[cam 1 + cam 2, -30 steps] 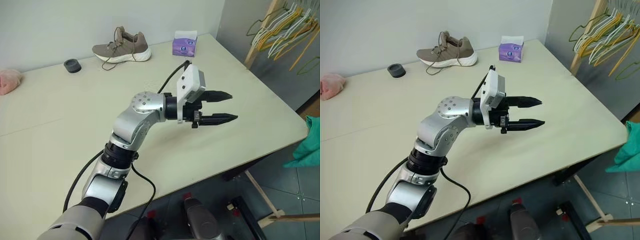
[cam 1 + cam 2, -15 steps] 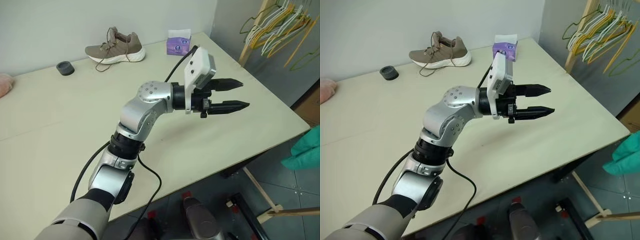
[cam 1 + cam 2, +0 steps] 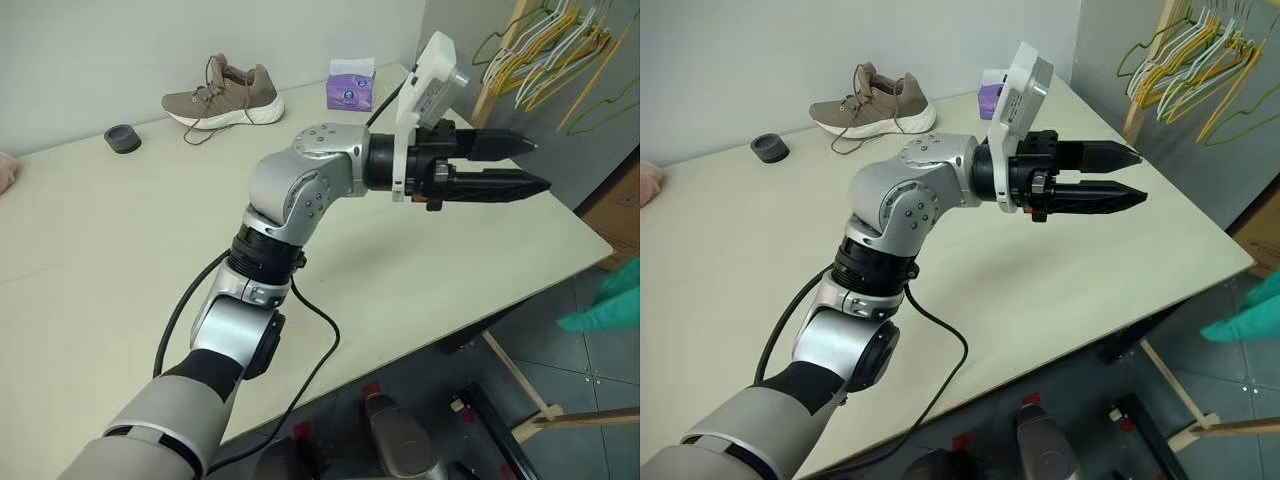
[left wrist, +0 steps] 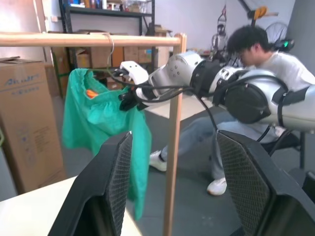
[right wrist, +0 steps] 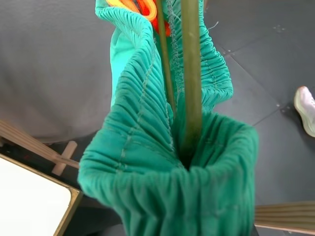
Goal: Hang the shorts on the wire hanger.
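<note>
Shorts (image 4: 98, 115) are hanging just under the wooden rail (image 4: 74, 39), draping limp, teal, soft. The gathered elastic waistband is bunching in tight ribs around the wire hanger (image 5: 191, 73), a thin, smooth olive rod running up through the fabric. The orange tag (image 5: 142, 7) is showing at the waistband's far edge. Right tool (image 4: 125, 101) is sitting at the waistband just under the rail; can't tell if it's clamping. Left tool (image 3: 538, 167) is hovering on the tabletop (image 3: 120, 250) side of the rail, pointing toward the rail, flat black pads holding a medium gap, gripping nothing. The tabletop edge toward the rail is lying bare, matte, pale. Past the rail, a seated person (image 4: 246, 59) and a cardboard box (image 4: 24, 118) are crowding the floor.
</note>
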